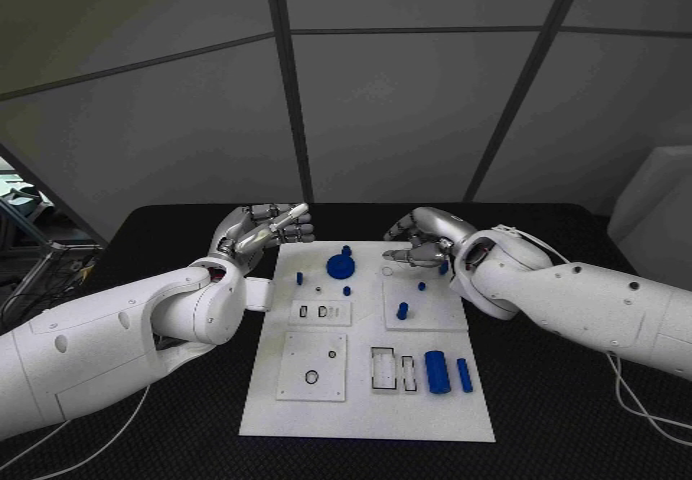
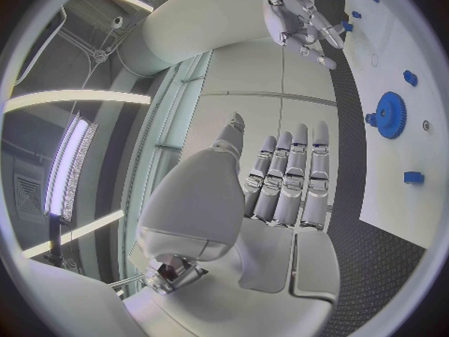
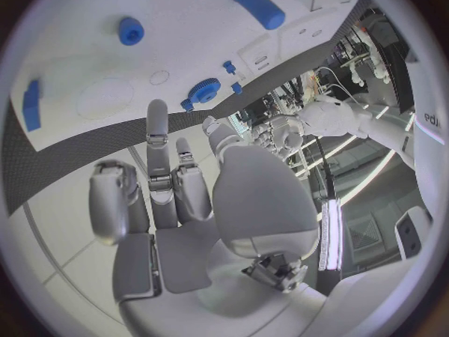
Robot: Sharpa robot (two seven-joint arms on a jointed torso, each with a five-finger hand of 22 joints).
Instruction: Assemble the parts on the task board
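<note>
The white board (image 1: 368,400) lies in the middle of the black table (image 1: 577,420), with a blue gear (image 1: 340,266) near its far edge and two blue cylinders (image 1: 436,372) toward its near right. The left hand (image 1: 267,232) hovers just off the board's far left corner, fingers straight and apart, holding nothing. The right hand (image 1: 418,245) hangs over the far right edge, right of the gear, fingers loosely spread and empty.

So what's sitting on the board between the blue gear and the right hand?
In the head view, white task board with a small ring outline on it lies between the blue gear and the right hand.
</note>
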